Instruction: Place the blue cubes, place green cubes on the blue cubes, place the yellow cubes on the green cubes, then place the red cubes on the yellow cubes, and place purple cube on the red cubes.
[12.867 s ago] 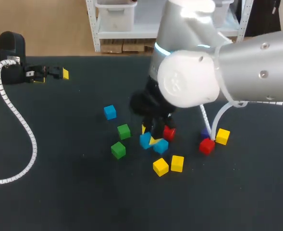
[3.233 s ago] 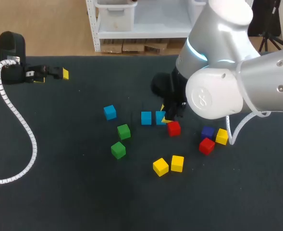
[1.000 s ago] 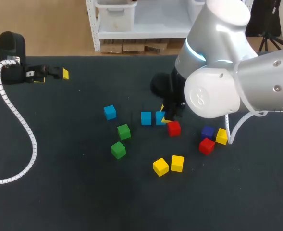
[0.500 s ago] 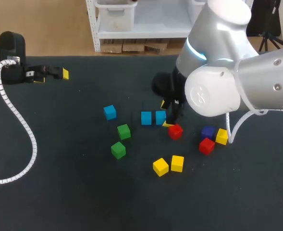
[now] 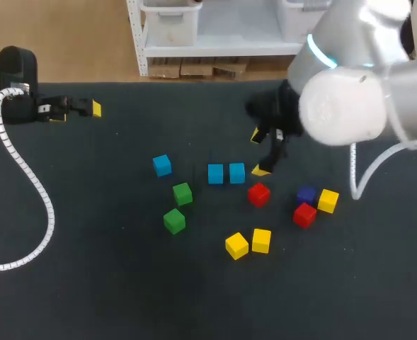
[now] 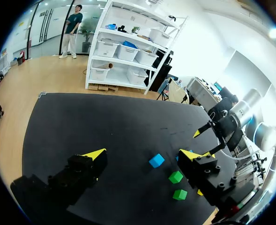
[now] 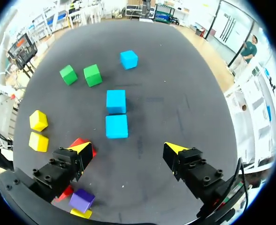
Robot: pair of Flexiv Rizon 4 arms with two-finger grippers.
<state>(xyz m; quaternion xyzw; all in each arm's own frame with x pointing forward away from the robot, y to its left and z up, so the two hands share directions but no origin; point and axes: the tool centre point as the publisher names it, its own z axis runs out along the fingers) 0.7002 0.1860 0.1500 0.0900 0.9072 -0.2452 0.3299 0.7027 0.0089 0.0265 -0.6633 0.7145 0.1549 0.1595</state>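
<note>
Early days: we've only got two blue cubes (image 5: 216, 173) set side by side in the middle of the surface (image 5: 109, 283), with the third blue cube (image 5: 162, 165) loose at their 9 o'clock; nothing's stacked yet. The green cubes (image 5: 183, 193), yellow cubes (image 5: 237, 246), red cubes (image 5: 258, 194) and purple cube (image 5: 306, 194) all lie single, fanned from 3 to 8 o'clock of that pair; our right gripper (image 5: 258, 153) hangs spread and empty at their 2 o'clock, and our left gripper (image 6: 144, 154) is parted, empty, parked out towards 10 o'clock.

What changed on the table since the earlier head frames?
The right claw lifted off the cluster, up and right, open and empty. The two blue cubes moved farther back and now sit side by side; the red cube beside them nudged slightly right. Left claw, green cubes, lone blue cube stayed put.
</note>
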